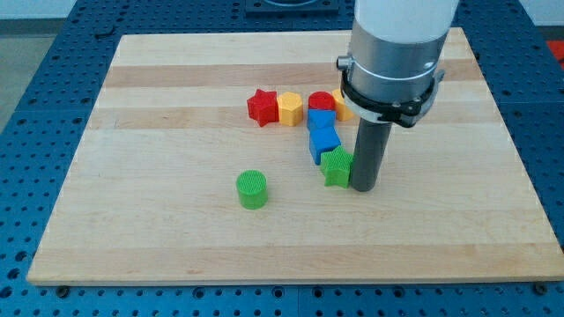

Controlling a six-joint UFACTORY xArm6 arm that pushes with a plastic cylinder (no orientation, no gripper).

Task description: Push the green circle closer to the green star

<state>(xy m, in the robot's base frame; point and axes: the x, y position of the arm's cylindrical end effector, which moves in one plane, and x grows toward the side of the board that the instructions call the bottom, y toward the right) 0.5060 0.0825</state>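
1. Nearest us, the green circle (252,188) sits alone on the desk (132,238), apart from the green star (337,167).
2. My tip (364,187) touches the star's right side, wrong place for pushing the circle.
3. No gripper here; just a rod.

one yellow block (344,107) partly hidden, arm (401,35) cropped

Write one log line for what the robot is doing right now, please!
tip: touching green star's right side | green circle: apart, left of star | blue blocks: above star | goal: not yet done
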